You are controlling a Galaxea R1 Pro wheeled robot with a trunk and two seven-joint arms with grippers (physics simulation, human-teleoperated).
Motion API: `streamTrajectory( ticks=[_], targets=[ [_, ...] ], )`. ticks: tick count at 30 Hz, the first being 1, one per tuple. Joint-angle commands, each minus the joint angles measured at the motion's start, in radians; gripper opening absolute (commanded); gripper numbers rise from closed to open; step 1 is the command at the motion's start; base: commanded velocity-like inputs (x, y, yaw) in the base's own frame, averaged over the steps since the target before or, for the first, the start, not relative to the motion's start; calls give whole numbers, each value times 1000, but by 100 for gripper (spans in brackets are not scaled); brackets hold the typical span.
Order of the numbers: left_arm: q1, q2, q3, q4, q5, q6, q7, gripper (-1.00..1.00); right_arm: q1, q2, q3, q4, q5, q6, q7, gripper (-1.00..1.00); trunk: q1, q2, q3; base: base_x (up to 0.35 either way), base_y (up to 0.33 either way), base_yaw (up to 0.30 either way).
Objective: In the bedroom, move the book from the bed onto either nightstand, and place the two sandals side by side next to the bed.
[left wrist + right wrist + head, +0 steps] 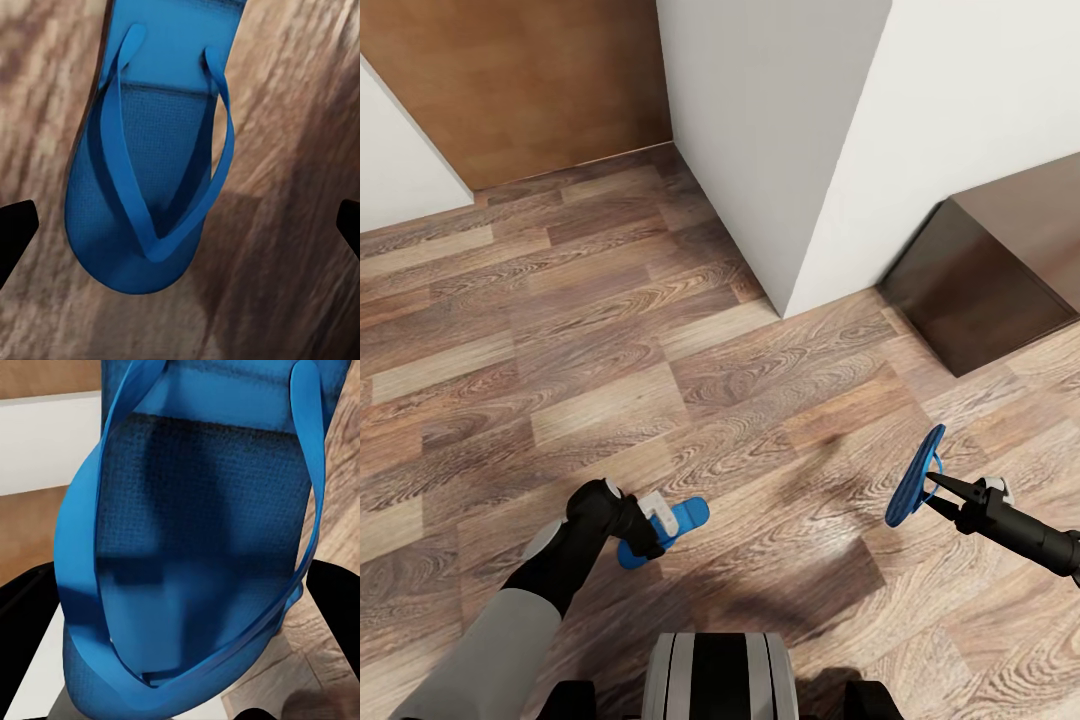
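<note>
While the robot's parked out on the wood floor [560, 330], a white wall corner [780, 150] juts into the upper middle of the frame, and a dark brown block of furniture [980, 290] sits at the right edge. Can't tell if that's the bed frame or a nightstand, and there's no book anywhere here.

Left arm first: its sandal [670, 528] is low and left of centre, long axis running roughly left-right across the frame, sticking out past the left gripper [656, 530]. From the head view I honestly can't tell whether it's pinched or just lying under the hand. The left wrist view is what settles part of it: the sandal [150, 172] lies strap-up over the planks, and the two dark fingertips [15, 232] sit wide apart on either side, so that pincer is spread.

The other sandal [916, 476], lower right, stands up on edge, clear of the floor, held by the right gripper [940, 488] pinching it near the strap. Its wrist view shows the sole [187, 540] close up, strap looping round.

My guess is the pair needs to go beside that dark furniture, if it's the bed; the right arm is nearer.
</note>
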Motion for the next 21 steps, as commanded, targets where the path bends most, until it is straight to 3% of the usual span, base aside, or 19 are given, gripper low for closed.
streamTrajectory(
  ticks=[1,13,21],
  targets=[
    [0,0,0,-1,-7,6,-7,100,0,0,1,0,-5,7,0,-100,0,0,-1,0,0,0],
    [0,-1,0,-1,-9,6,-7,100,0,0,1,0,-5,7,0,-100,0,0,-1,0,0,0],
    [0,0,0,-1,-9,6,-7,100,0,0,1,0,-5,7,0,-100,3,-2,-32,0,0,0]
  ],
)
